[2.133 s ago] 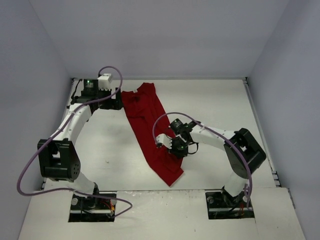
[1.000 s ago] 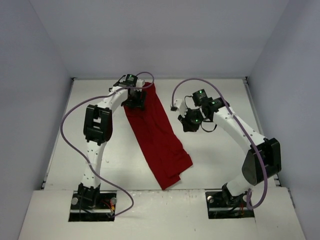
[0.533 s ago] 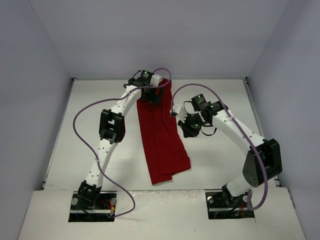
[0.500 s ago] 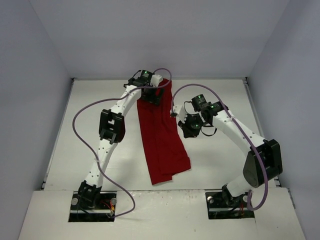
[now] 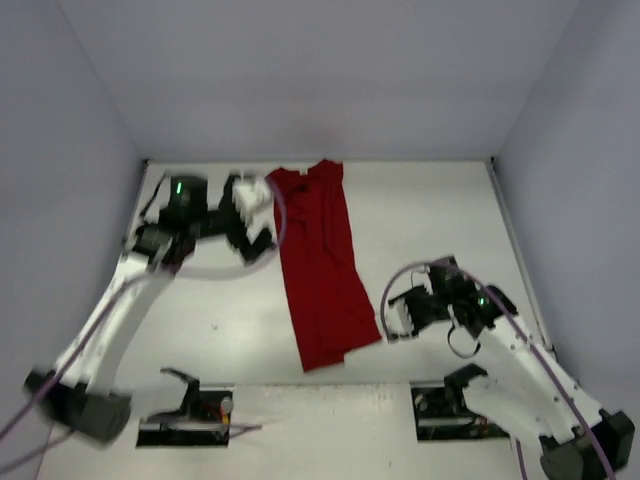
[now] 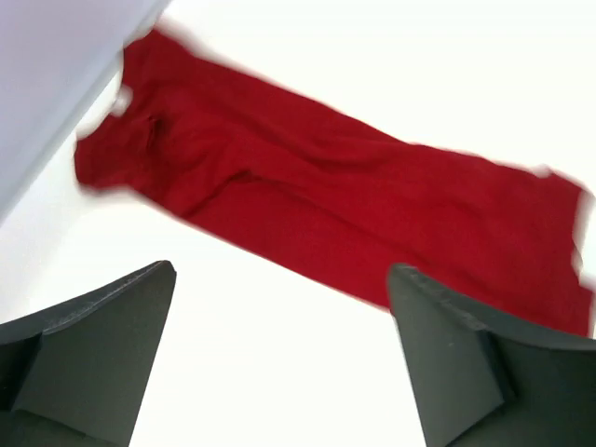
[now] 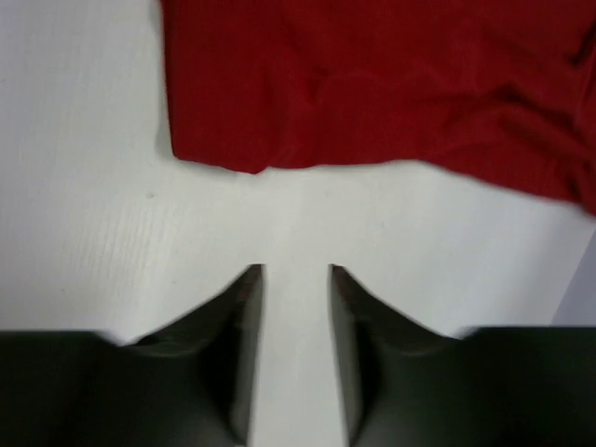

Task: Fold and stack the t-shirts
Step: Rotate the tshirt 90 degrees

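Note:
One dark red t-shirt (image 5: 322, 260) lies on the white table as a long narrow strip, folded lengthwise, running from the back wall toward the near edge. My left gripper (image 5: 258, 225) hovers just left of its far end, blurred by motion. In the left wrist view that gripper (image 6: 281, 268) is wide open over bare table, with the t-shirt (image 6: 326, 205) beyond it. My right gripper (image 5: 392, 318) sits to the right of the shirt's near end. In the right wrist view it (image 7: 295, 270) shows a narrow gap with nothing in it, a short way from the t-shirt's hem (image 7: 372, 84).
The white table (image 5: 440, 230) is boxed in by pale walls (image 5: 320, 80) at the back and sides. Purple cables loop off both arms. The arm bases (image 5: 460, 410) sit on the near edge.
My left arm has lifted away from the shirt's far end, jaws wide open. My right arm has pulled back toward the near right and parted its jaws slightly.

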